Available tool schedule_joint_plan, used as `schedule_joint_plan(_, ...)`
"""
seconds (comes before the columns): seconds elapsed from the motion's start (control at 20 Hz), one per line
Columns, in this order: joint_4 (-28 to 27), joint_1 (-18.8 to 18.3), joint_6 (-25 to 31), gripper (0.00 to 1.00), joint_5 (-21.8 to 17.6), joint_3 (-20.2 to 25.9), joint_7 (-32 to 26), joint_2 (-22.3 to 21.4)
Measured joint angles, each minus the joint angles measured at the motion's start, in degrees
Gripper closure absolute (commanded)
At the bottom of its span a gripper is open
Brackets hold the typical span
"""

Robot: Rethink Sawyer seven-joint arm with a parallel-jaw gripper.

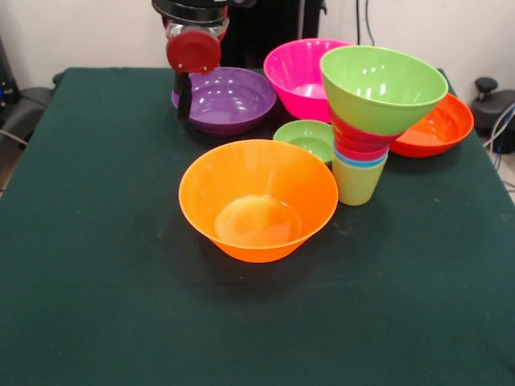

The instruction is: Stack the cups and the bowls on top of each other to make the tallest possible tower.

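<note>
Tower standing; end effector at the purple bowl's rim.
Big orange bowl (257, 199) sits mid-worktop (96, 265). End effector (184, 96), at its 11 o'clock, over purple bowl (229, 99); grip state cannot be told. Tower (366, 129), lime bowl topmost, stands at the orange bowl's 2 o'clock.

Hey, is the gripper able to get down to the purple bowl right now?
Probably yes: the gripper hangs at the purple bowl's left rim, and nothing sits in or over that bowl.

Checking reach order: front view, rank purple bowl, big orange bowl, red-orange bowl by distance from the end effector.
From the end effector:
1. Purple bowl, right beside it.
2. Big orange bowl, toward the table's front.
3. Red-orange bowl, far right behind the tower.
</note>
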Motion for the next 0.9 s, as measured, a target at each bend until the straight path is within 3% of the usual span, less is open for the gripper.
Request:
schedule_joint_plan(0.55, 7.48, -2.8, -3.0, 0.0, -3.55, 3.53, 0.0, -2.17)
schedule_joint_plan(0.9, 13.14, -7.34, -5.07, 0.0, -6.94, 5.84, 0.0, -4.73)
